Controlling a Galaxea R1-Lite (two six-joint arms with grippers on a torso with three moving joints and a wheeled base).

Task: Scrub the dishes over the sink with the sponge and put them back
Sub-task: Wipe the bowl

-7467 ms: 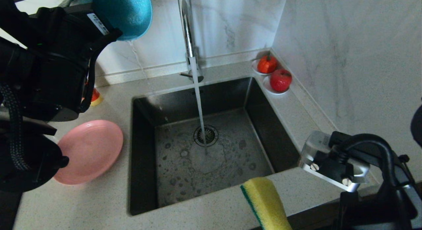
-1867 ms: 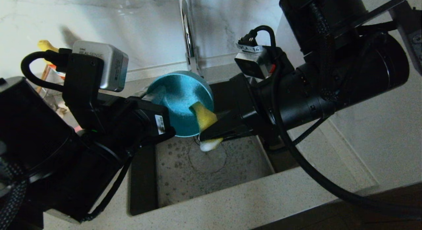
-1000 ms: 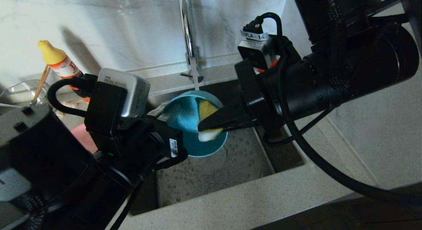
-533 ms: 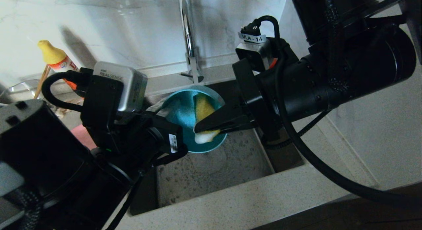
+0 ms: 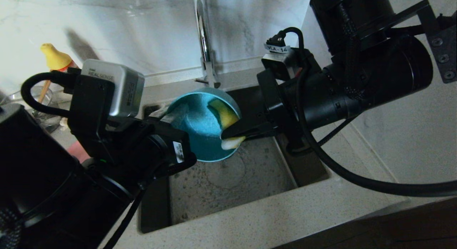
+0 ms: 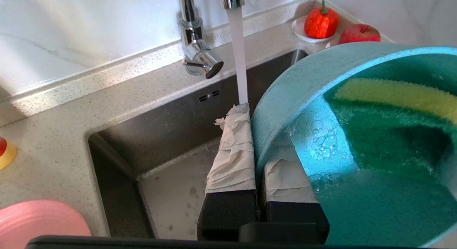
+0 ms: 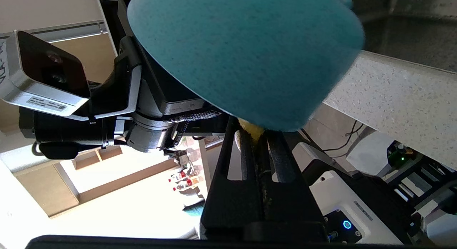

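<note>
Left pincer (image 6: 259, 163) clamped on the slick, stiff bowl's (image 5: 200, 125) rim near 9 o'clock; right pincer (image 5: 232, 134) squeezes the soft sponge (image 5: 226, 116) inside.

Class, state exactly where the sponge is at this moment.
In the head view, the sponge sits inside the teal bowl above the sink, pinched by the right gripper; the left gripper holds the bowl's rim.
</note>
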